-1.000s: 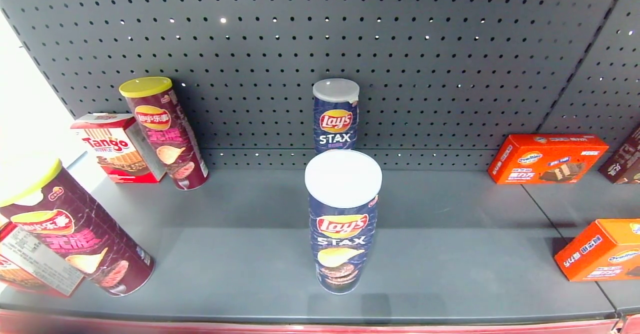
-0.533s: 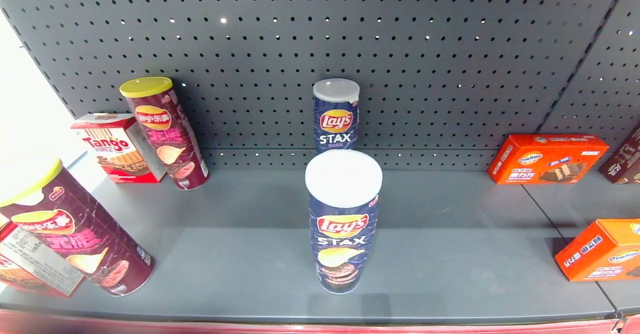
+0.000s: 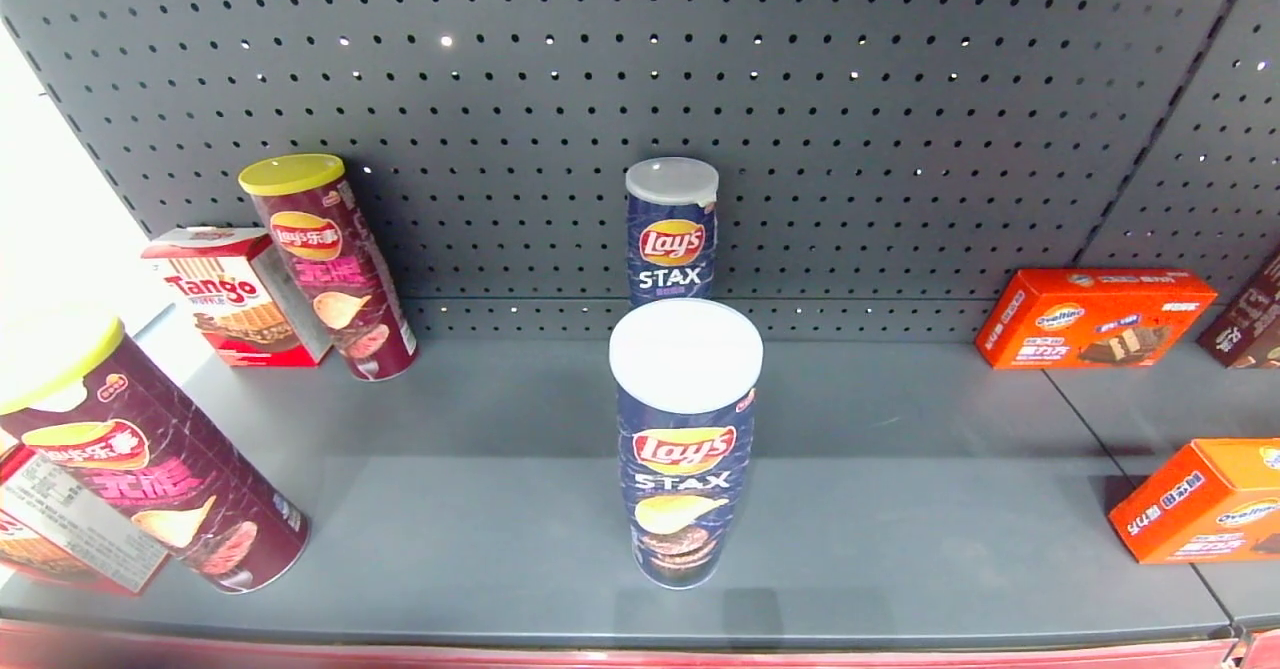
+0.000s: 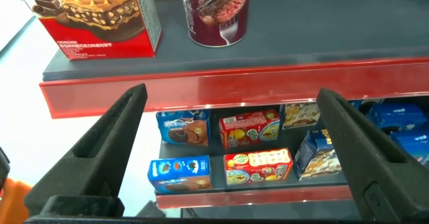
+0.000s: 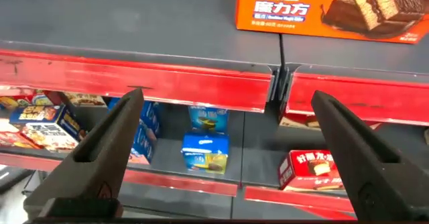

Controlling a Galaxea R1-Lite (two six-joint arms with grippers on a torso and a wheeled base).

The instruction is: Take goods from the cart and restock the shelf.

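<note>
Grey shelf (image 3: 900,509) carries an upright chip can (image 3: 685,449). We judge it light, stiff, slick: grip mid-body. Left gripper (image 4: 231,95), right gripper (image 5: 228,96) gape empty.

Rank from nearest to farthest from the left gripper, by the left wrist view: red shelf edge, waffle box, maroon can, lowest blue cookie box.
1. Red shelf edge, just ahead of the left gripper.
2. Waffle box and maroon can, on the shelf behind that edge; too close to call.
3. Lowest blue cookie box, shelf below.
</note>
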